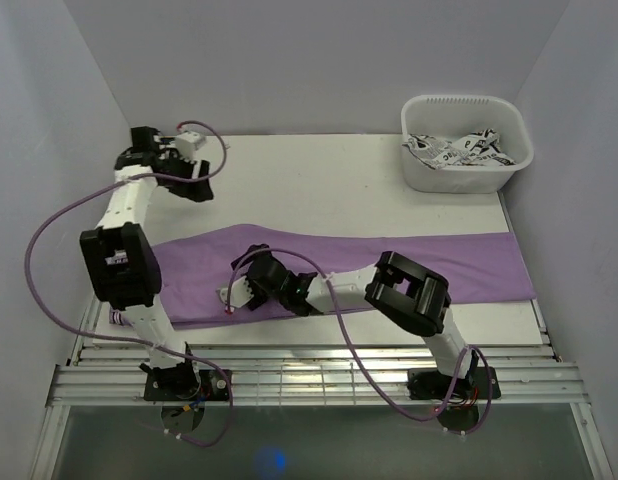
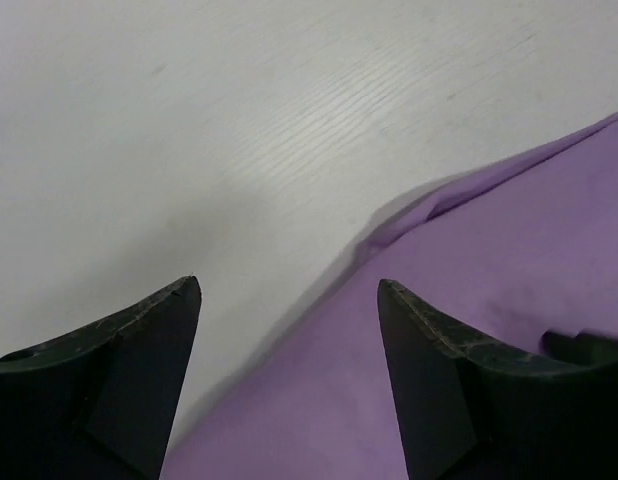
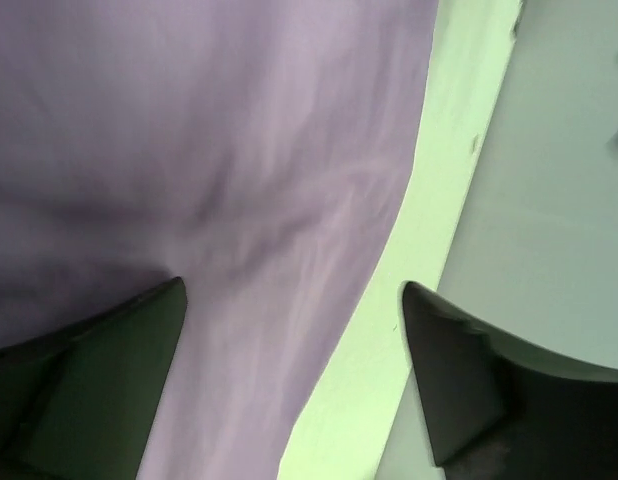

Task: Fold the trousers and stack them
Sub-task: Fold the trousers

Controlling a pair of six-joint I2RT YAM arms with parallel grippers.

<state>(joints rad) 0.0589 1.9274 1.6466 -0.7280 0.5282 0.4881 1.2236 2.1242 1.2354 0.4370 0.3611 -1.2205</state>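
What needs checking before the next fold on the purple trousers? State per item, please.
1. Left gripper open and empty: ok.
2. Right gripper open and empty: ok.
3. Trousers spread as one long strip across the table: ok.
4. Far edge of the strip lying straight: not ok, it humps up near the left end.
5. Right gripper clear of the cloth: cannot tell, it sits low over the strip's left part.
6. Basket apart from the trousers: ok, it stands at the far right corner.
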